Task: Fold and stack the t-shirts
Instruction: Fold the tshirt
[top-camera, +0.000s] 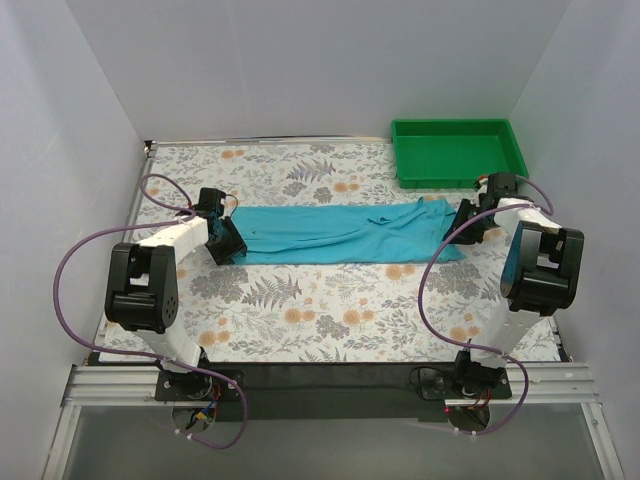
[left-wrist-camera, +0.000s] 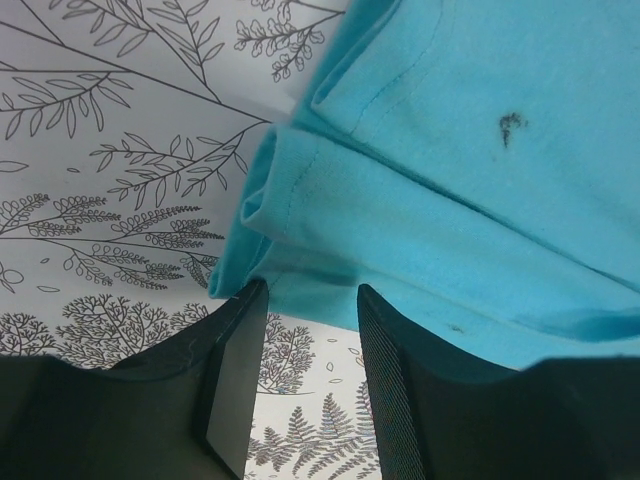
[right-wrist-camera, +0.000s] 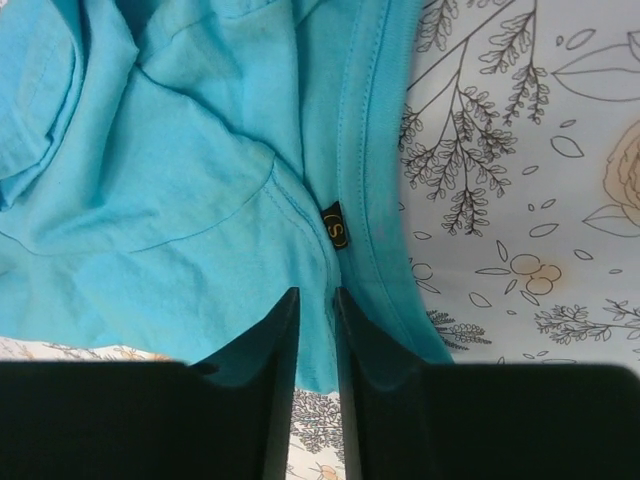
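And there the turquoise t-shirt (top-camera: 340, 232) lay, pulled into 1 long, narrow band across the middle of the floral tablecloth (top-camera: 330, 300), soft knit cloth with gentle creases running along its length. The left gripper (top-camera: 228, 243) was down at the band's left end; from its wrist camera the 2 black ribbed fingers (left-wrist-camera: 385, 380) stood apart, printed ferns showing in the gap, and the folded, stitched hem (left-wrist-camera: 300, 170) reached just to their tips without being pinched. A small dark mark (left-wrist-camera: 510, 125) sat on the fabric further in. Over at the right end, the right gripper (top-camera: 462, 220) was on the cloth, and its wrist view showed the 2 flat fingers drawn almost together with a thin layer of turquoise not yet caught between them, right below the ribbed neckband and a little black size tag (right-wrist-camera: 335, 224) with a gold letter. The cloth bunched into loose rumples to that side. At the far right corner sat a green, shallow, rectangular plastic tray (top-camera: 458, 150), just behind the shirt
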